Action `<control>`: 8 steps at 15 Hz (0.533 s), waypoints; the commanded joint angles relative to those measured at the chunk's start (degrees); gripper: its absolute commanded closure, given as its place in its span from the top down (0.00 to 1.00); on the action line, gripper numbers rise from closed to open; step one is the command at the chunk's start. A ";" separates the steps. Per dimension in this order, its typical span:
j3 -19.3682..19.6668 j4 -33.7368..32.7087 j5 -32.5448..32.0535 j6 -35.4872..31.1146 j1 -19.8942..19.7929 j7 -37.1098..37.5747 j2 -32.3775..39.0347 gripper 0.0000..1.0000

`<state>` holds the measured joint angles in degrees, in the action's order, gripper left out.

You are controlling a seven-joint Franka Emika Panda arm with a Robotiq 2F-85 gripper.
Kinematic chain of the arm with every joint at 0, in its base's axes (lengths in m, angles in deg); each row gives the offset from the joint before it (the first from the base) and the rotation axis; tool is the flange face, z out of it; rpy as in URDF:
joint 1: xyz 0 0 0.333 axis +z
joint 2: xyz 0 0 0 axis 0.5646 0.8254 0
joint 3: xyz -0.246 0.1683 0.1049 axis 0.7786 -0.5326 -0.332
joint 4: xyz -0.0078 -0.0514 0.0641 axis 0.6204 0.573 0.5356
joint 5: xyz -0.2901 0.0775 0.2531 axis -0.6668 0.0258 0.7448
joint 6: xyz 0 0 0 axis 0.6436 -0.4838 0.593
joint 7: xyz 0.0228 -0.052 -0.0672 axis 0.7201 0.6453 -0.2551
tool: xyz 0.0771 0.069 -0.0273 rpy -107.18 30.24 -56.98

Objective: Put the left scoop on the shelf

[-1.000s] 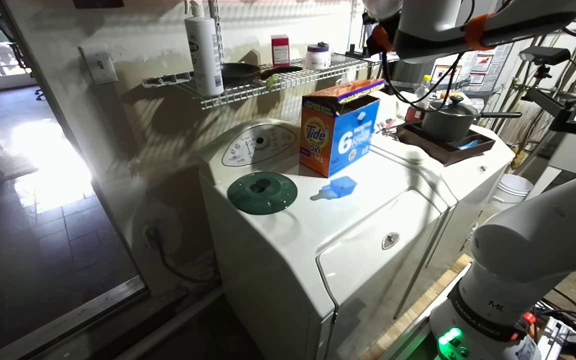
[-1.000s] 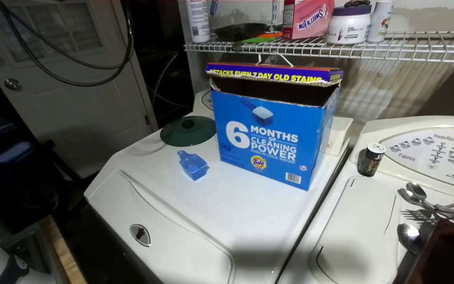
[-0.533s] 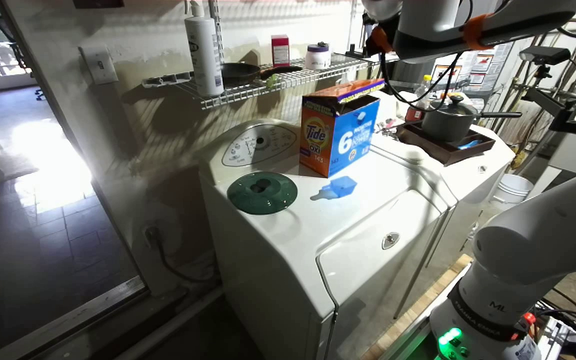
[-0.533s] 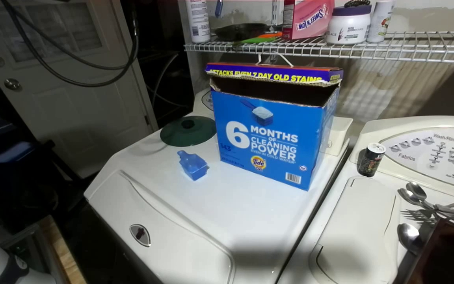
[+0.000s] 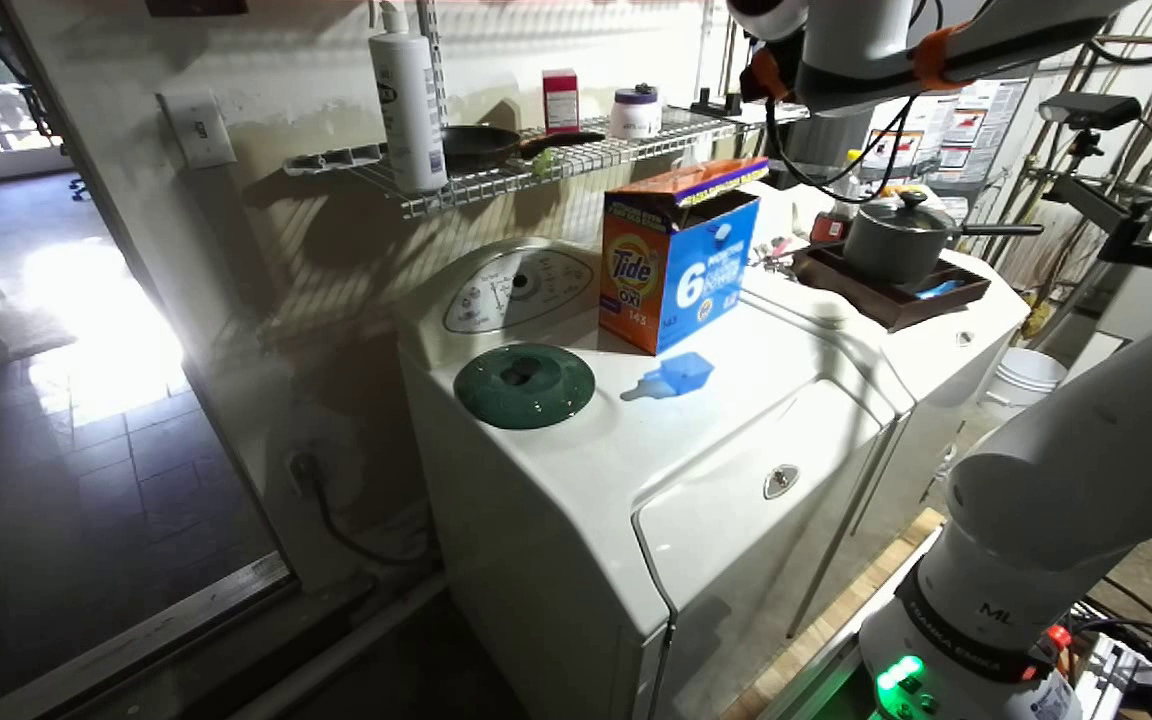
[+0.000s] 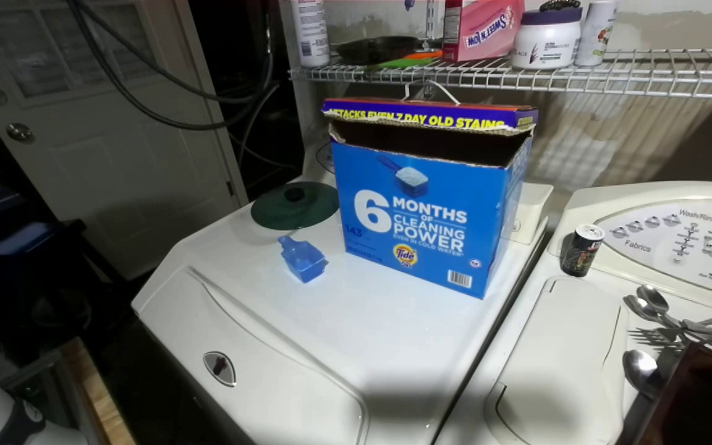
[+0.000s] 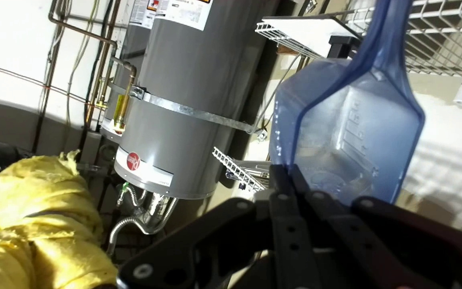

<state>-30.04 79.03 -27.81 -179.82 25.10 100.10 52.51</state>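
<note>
The left scoop (image 7: 359, 128), pale translucent blue, fills the right of the wrist view, handle pointing up. My gripper (image 7: 289, 170) is shut on the scoop's side wall. The gripper is at the top edge of one exterior view and out of frame in the other; a small blue bit at the top edge of the latter looks like part of the held scoop. The shelf (image 6: 671, 73), a white wire rack, runs along the wall in both exterior views (image 5: 626, 150). It also shows at the upper right of the wrist view (image 7: 435, 30), behind the scoop.
A bright-blue scoop (image 5: 688, 373) and green lid (image 5: 556, 400) lie on the washer by the Tide box (image 6: 418, 204). The shelf bears a white bottle (image 5: 406, 110), pan (image 5: 481, 148), pink box (image 6: 486, 28) and jar (image 6: 546, 40). A pot (image 5: 896, 240) stands farther along.
The arm has shifted slightly. In an exterior view, its hanging cable has moved right, and the blue bit at the top edge has moved right and up. Objects on the washer stay put.
</note>
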 commanded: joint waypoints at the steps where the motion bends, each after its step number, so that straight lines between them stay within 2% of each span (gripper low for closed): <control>1: 1.91 -7.41 -2.79 -1.68 1.47 6.60 7.35 0.01; 8: 2.00 -20.44 -2.15 -4.17 1.40 10.09 18.85 0.01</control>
<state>-28.95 66.40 -28.66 -182.19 25.88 107.54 64.95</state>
